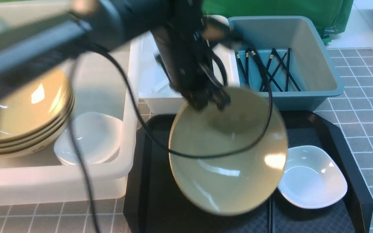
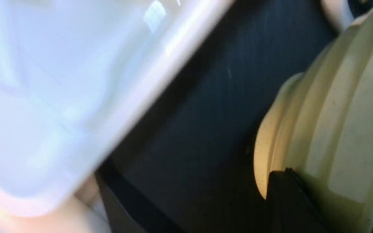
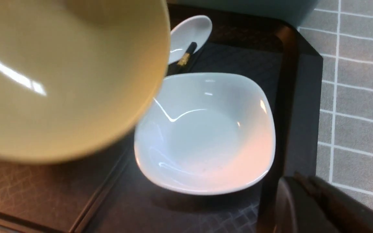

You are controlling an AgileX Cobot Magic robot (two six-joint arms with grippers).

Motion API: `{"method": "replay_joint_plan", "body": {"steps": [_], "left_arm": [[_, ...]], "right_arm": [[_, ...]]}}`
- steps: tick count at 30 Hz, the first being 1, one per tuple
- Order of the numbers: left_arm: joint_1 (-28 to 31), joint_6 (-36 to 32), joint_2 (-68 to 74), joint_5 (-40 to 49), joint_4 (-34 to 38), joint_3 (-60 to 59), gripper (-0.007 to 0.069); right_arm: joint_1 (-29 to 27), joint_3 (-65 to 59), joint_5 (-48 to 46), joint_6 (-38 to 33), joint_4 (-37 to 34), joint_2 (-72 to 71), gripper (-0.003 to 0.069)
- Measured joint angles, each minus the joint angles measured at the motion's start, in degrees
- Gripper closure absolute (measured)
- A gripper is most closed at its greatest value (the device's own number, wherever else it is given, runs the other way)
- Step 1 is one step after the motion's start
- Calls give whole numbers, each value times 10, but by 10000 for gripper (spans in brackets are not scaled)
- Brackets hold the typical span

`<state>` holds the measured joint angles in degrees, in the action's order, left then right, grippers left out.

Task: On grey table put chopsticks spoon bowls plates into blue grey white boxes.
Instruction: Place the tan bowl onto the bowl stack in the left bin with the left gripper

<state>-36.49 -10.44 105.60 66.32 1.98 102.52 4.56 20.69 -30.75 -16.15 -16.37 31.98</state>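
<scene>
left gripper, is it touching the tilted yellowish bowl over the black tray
Touching. The left wrist view shows a black finger of the left gripper pressed against the tilted yellowish bowl.

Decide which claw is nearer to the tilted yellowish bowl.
Left. The left claw is shut on the far rim of the bowl; the right claw sits apart, past the white plate, near the right edge of the black tray.

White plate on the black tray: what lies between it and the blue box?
A white spoon and the gold-banded end of a black chopstick lie on the tray between plate and blue box. The right wrist view shows them.
</scene>
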Motion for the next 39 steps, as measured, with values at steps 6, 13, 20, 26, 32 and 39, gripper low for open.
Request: {"method": "replay_joint_plan", "body": {"steps": [6,13,20,26,32,39], "left_arm": [[35,-16,-84,-13,64,0,620],[237,-29,-196,30,83,-12,621],[500,-12,-269,-24,114,-122,621],[662,-8,-267,-131,189,-270,621],[685,-14,-256,-248,190,-364,612],[685,-56,-235,-322,211,-394,399]], "right_arm": [[0,0,-4,0,0,0,614],[0,0,-15,0,0,0,610],[0,0,-15,0,0,0,603],[0,0,-13,1,0,0,601],[0,0,-8,2,0,0,599],[0,0,-5,13,0,0,597]]}}
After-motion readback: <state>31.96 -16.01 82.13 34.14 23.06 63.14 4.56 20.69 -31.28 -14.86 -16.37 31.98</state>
